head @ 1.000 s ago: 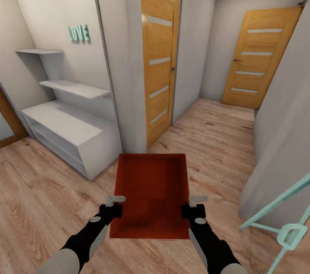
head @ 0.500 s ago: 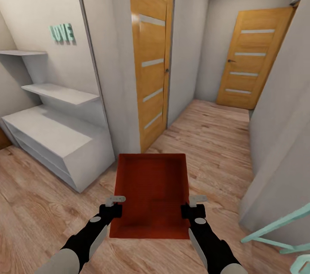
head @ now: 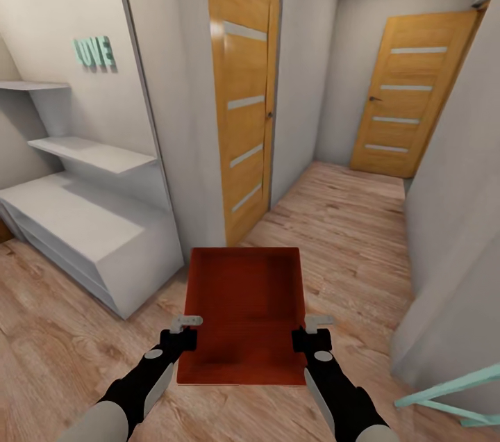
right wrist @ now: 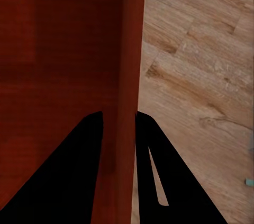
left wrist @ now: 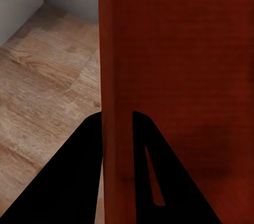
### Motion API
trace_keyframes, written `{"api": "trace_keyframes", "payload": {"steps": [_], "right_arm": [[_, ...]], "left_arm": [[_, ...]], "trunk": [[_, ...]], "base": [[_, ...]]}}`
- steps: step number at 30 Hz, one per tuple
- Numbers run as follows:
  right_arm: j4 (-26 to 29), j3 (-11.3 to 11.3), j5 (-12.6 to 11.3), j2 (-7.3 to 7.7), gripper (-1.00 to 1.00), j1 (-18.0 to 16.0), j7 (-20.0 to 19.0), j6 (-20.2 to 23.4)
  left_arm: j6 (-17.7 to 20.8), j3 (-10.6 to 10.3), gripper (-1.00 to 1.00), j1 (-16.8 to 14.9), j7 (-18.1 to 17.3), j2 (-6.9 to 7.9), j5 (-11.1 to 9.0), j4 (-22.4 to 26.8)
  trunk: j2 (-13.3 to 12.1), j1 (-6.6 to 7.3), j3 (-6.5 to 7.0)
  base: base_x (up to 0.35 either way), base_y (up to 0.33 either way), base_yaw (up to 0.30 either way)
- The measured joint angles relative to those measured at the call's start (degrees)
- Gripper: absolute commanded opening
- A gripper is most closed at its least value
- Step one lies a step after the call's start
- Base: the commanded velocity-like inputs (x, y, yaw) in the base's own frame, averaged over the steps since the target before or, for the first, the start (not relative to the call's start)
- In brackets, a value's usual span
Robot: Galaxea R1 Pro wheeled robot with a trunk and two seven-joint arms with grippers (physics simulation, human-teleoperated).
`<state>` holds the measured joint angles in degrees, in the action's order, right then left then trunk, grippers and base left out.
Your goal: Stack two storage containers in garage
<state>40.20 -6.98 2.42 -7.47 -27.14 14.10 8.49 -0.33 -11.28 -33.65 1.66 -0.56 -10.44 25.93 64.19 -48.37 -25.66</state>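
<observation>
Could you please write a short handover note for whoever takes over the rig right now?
Left gripper: shut on the left wall of the storage container, one finger on each side of the wall.
Right gripper: shut on the container's right wall in the same way.
The container is carried level in front of the trunk, above the wood-plank floor of a hallway with two wooden doors, the near one closed and the far one open, and white shelves to the left.
Done: one container picked up.
Left: reach the garage, set this container on its floor, then bring the other and stack it.
</observation>
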Motion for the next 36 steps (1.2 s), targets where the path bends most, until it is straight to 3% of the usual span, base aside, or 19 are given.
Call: {"api": "trace_keyframes", "payload": {"steps": [22, 36], "right_arm": [[0.1, 0.1, 0.0, 0.04, -1.00, 0.0, -0.1, 0.0], [0.1, 0.2, 0.1, 0.13, -1.00, 0.0, -0.3, 0.0]], "left_arm": [[-0.1, 0.1, -1.00, 0.0, 0.0, 0.00, 0.0, 0.0], [0.0, 0.1, -1.00, 0.0, 0.0, -0.01, 0.0, 0.0]], "trunk": [[0.0, 0.00, 0.18], [0.0, 0.00, 0.18]], "base": [[0.328, 0.000, -0.068], [0.333, 0.000, -0.253]]}}
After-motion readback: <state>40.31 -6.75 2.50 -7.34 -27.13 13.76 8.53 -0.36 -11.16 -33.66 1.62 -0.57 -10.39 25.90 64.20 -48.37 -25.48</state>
